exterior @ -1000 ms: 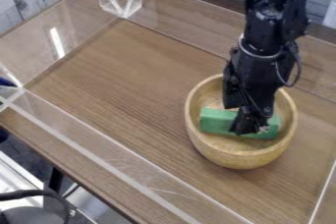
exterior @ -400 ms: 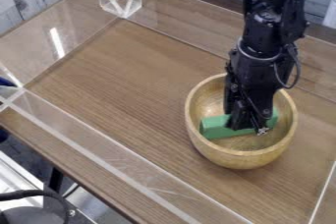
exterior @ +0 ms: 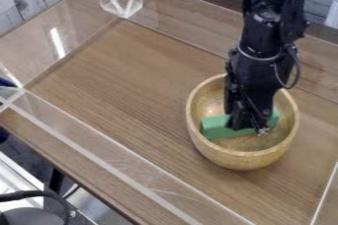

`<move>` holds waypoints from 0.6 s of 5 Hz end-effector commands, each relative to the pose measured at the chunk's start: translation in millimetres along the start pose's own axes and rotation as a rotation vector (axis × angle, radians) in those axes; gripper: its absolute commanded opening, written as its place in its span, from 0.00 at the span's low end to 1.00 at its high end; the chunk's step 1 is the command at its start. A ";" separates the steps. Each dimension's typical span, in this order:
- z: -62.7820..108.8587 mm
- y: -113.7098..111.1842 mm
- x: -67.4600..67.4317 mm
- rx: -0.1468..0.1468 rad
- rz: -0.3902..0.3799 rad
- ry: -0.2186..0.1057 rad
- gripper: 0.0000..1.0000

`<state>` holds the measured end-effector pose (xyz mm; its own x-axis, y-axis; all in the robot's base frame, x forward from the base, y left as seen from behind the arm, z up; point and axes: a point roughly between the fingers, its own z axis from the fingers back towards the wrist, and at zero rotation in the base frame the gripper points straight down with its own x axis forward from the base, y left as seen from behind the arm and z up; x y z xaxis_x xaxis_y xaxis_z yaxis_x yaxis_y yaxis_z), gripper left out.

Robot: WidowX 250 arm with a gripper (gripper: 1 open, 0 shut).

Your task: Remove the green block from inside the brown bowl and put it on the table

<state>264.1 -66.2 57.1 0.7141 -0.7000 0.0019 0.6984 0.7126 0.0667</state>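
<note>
My end effector reaches straight down into the brown bowl, which sits toward four o'clock on the tabletop, and its jaws are clamped tight on the green block. The block lies low in the bowl's hollow, its left end showing toward nine o'clock of my fingers, the middle hidden behind them and the right end showing on their right side. So I judge the grasp made and nothing more: the block has not risen past the rim, and the lifting, the carrying out over the bowl's wall and the setting down on bare wood are all left to do. The open stretch of tabletop toward ten o'clock, between the bowl and the clear acrylic wall, looks like plenty of room for that. Against the picture from a second ago, my jaws stood apart around the block then and are squeezed together on it now. The block looked larger and more to the right then, with green showing at the five o'clock side of my fingers, whereas now the left part shows, with some green also to the right of my fingers. The bowl has kept its place, and my arm hangs at the same height over it.
</note>
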 end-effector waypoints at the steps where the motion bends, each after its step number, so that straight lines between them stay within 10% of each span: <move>1: 20.8 5.5 5.2 0.040 0.006 -0.063 0.00; 3: 24.4 5.1 5.7 0.044 0.009 -0.070 0.00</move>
<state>263.0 -66.0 61.2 0.7183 -0.6957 0.0043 0.6938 0.7168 0.0697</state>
